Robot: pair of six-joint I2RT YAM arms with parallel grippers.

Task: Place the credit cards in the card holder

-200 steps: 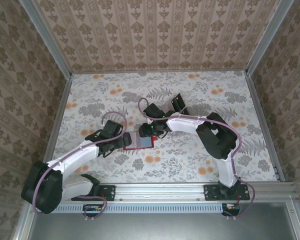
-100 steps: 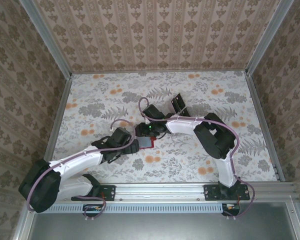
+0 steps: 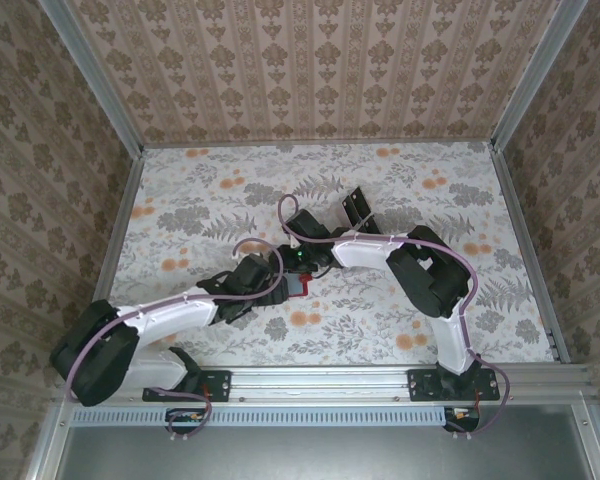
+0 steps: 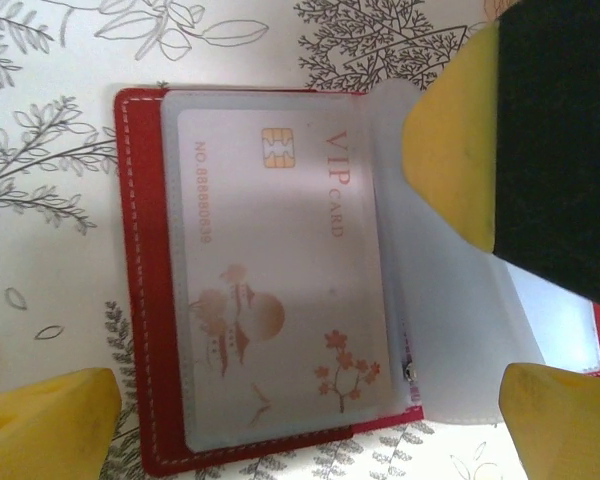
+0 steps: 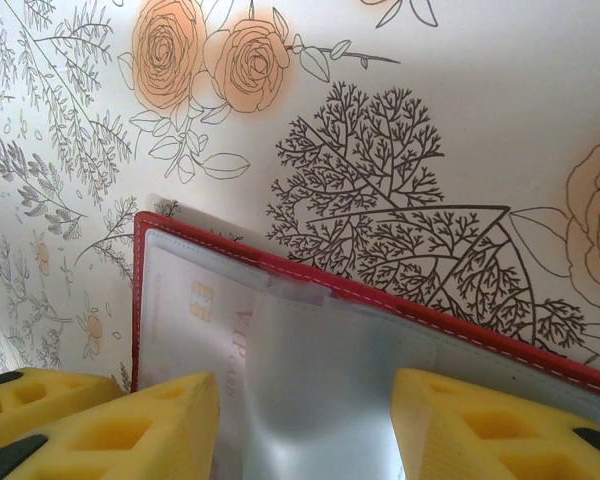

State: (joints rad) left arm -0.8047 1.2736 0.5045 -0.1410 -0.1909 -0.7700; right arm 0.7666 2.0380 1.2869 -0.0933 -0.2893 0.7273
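Your left gripper has slid in from 9 o'clock over the last second. It now hangs directly above the open red card holder, just toward 6 o'clock of the table's centre, with its pads spread wide and empty. 1 pink VIP card already sits in a clear sleeve. At the holder's 12 o'clock, your right gripper has its pads part-way apart, straddling a loose sleeve leaf. You likely need that leaf turned before fetching another card.
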